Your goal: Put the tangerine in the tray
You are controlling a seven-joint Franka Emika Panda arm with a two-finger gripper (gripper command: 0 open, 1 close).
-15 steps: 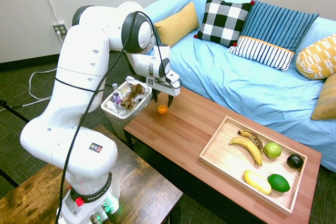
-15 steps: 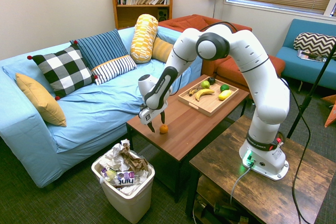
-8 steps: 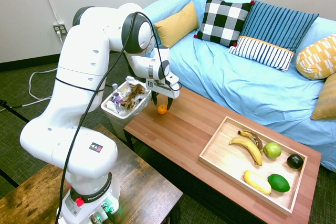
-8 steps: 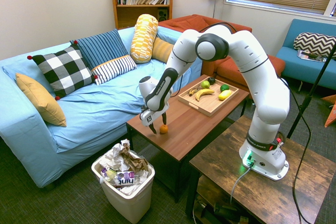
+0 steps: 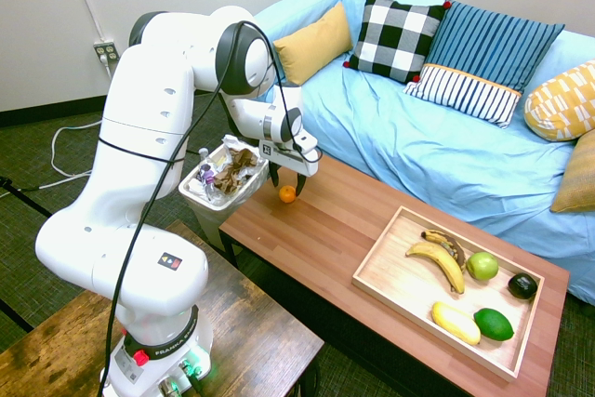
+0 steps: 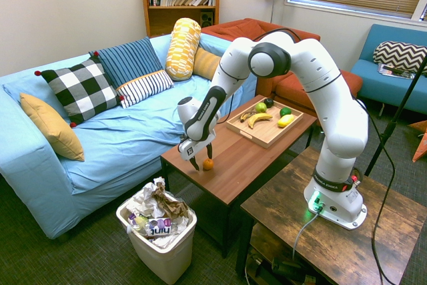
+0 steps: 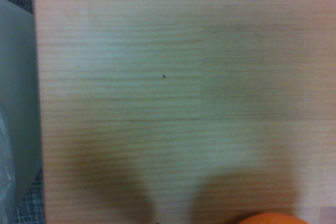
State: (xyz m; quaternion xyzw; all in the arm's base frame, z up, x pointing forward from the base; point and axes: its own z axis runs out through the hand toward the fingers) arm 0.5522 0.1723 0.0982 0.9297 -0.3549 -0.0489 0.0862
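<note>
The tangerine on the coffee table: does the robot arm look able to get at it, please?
Probably yes: the open hand hovers low right by the tangerine, and nothing seems to stand between them on the coffee table.

Tangerine [image 7: 274,219] mostly cut off, seemingly

You can read "hint" on the bottle [image 6: 159,226] in the bin, and "FRANKA" on the arm's base [image 5: 177,345].
</note>
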